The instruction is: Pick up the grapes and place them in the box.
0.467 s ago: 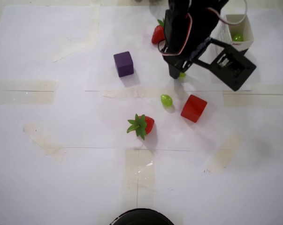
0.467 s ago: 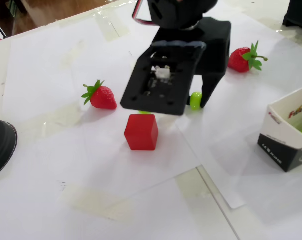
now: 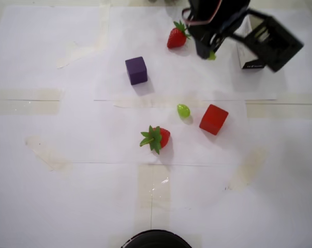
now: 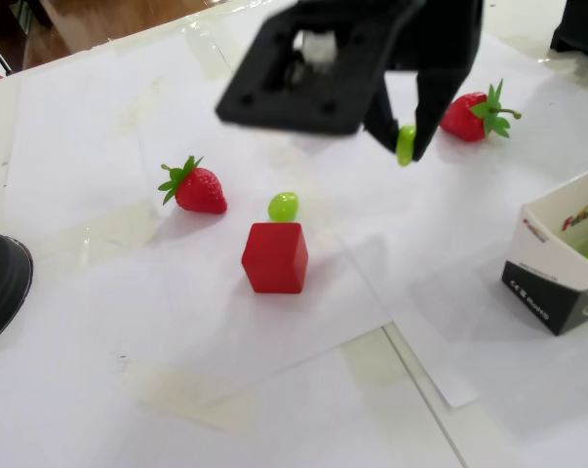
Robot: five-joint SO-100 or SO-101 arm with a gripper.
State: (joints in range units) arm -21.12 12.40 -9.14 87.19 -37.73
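Note:
My black gripper [image 4: 405,144] is shut on a small light-green grape [image 4: 406,145] and holds it above the table; the overhead view shows the same grape [image 3: 211,55] at the fingertips [image 3: 204,51], left of the box. Another grape [image 3: 183,110] lies on the paper beside the red cube [image 3: 213,119]; in the fixed view this grape [image 4: 283,206] sits just behind the cube [image 4: 275,257]. The white box with a black lower band [image 4: 567,261] stands at the right, with something green inside. In the overhead view the box [image 3: 247,56] is partly hidden by the arm.
A purple cube [image 3: 136,70] stands left of centre. One strawberry [image 3: 156,138] lies in the middle and another strawberry [image 3: 177,36] near the gripper. A dark round object [image 3: 156,240] sits at the front edge. White taped paper sheets cover the table.

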